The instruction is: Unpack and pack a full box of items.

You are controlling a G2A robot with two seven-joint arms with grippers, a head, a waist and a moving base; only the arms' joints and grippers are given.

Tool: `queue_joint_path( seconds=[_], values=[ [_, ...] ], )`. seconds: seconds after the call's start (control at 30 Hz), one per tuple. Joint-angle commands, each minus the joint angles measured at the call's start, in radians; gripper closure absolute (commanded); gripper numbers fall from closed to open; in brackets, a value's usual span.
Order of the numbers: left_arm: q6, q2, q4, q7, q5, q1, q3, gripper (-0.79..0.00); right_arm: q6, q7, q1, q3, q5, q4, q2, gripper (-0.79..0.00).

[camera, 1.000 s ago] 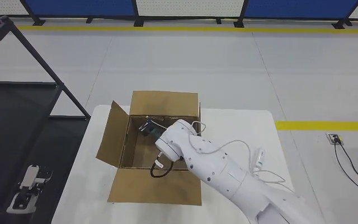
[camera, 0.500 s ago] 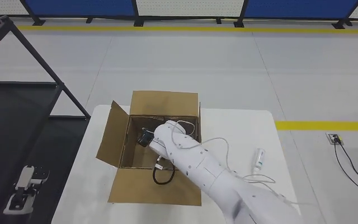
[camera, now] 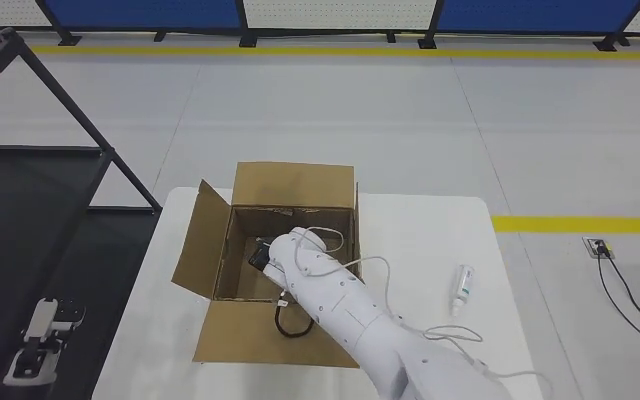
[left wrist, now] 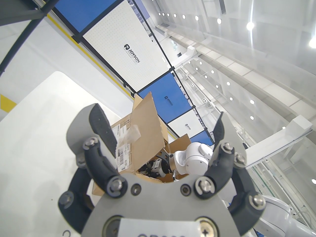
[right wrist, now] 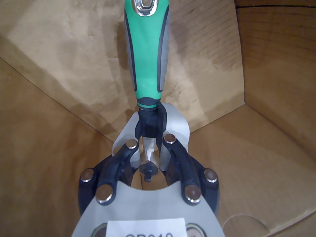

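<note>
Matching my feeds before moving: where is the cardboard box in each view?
Top view: cardboard box, open, on the table.
Left wrist view: box beyond the open left claw.
Right wrist view: its walls surround the right claw holding a green-handled tool.
Shared landmark: the right arm inside it.

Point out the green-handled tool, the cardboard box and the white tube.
green-handled tool (right wrist: 147,50): right wrist view, middle of the green grip.
cardboard box (camera: 295,185): top view, the opened flap farthest from the robot.
white tube (camera: 461,288): top view, middle of its body.
</note>
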Motion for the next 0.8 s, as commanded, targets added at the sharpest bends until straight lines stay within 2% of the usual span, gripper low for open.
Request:
queue_joint_path(
  seconds=[0.0,0.4,0.77],
  values=[
    [-0.001,-0.001,0.0,0.0,-0.002,0.002,-0.001,-0.785,-0.002,0.001,-0.001,-0.001,0.006,0.004,0.0,-0.145],
    [-0.011,-0.004,-0.001,-0.002,-0.009,0.014,-0.014,-0.785,0.003,-0.005,0.005,-0.008,0.04,0.015,0.001,-0.166],
    [-0.005,-0.006,-0.011,-0.012,0.003,0.008,-0.008,-0.785,0.017,-0.077,0.046,-0.004,0.054,-0.014,0.004,-0.191]
  ],
)
